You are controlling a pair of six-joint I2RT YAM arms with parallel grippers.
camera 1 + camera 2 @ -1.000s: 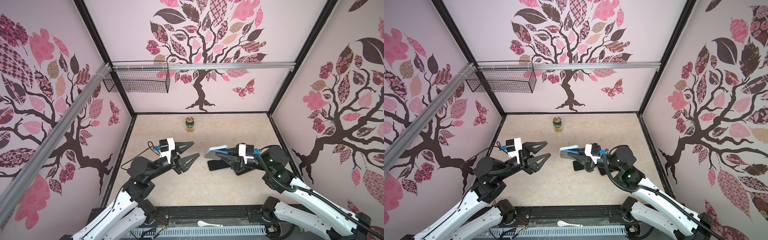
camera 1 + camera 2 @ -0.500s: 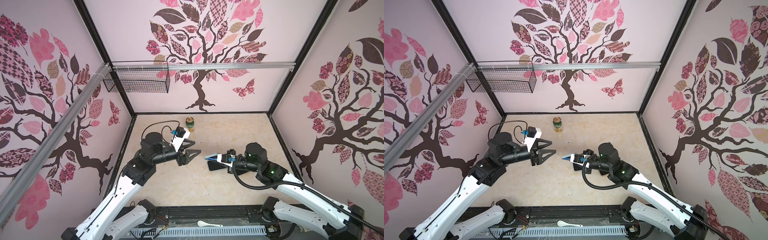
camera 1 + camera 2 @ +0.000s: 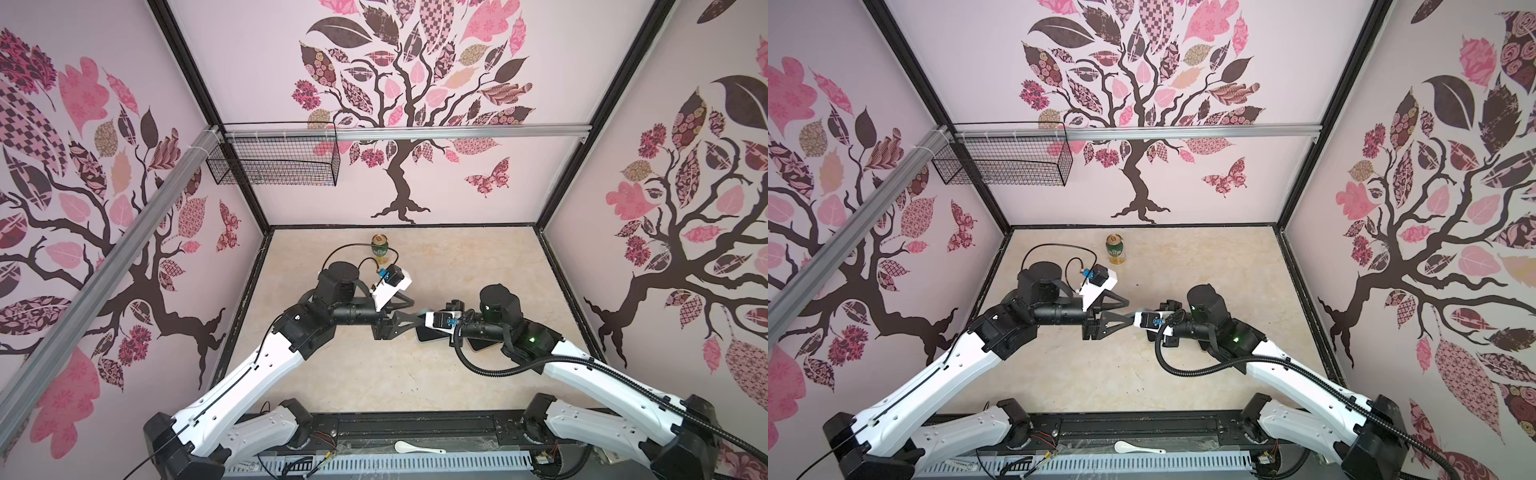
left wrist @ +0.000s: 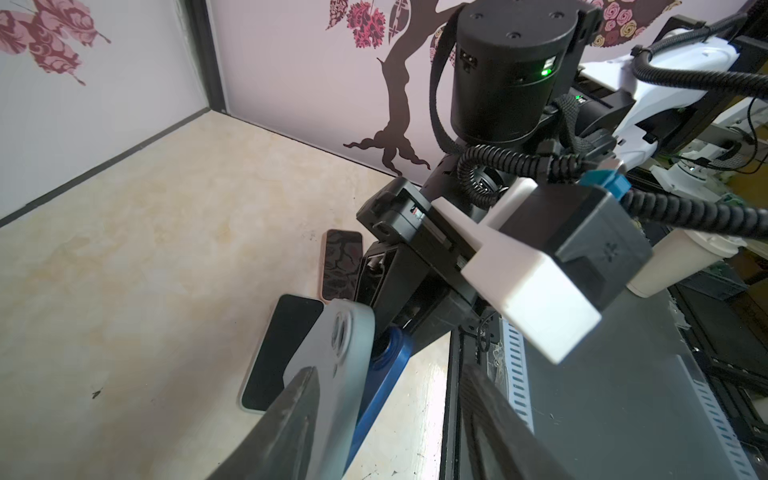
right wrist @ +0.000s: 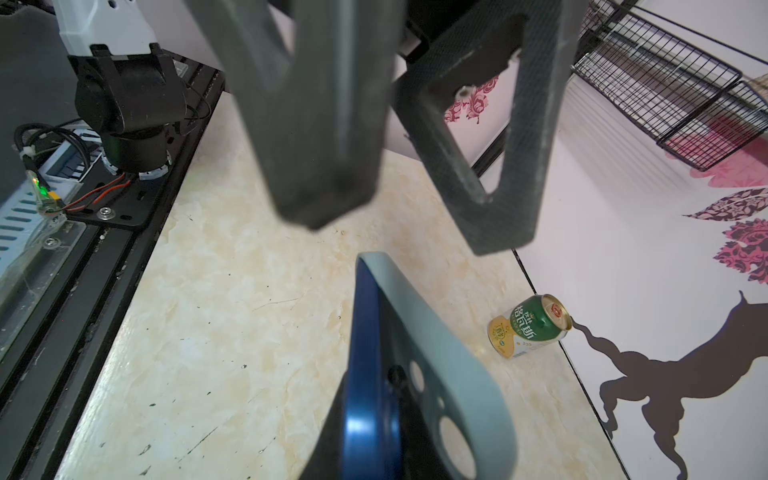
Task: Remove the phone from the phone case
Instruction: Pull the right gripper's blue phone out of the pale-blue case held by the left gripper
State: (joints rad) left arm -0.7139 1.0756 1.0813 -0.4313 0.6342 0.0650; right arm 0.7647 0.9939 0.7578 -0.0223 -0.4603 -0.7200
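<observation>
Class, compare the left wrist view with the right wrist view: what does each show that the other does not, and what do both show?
Left wrist only: a black-screened phone and a patterned phone flat on the table, plus the right arm's camera. Right wrist only: the can and wire basket. Both: the grey case, partly off the blue phone.

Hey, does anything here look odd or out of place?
The grey case stands away from the blue phone at the camera corner, so the two sit askew; that fits the task. A white spoon lies on the base frame at the front and looks out of place.
</observation>
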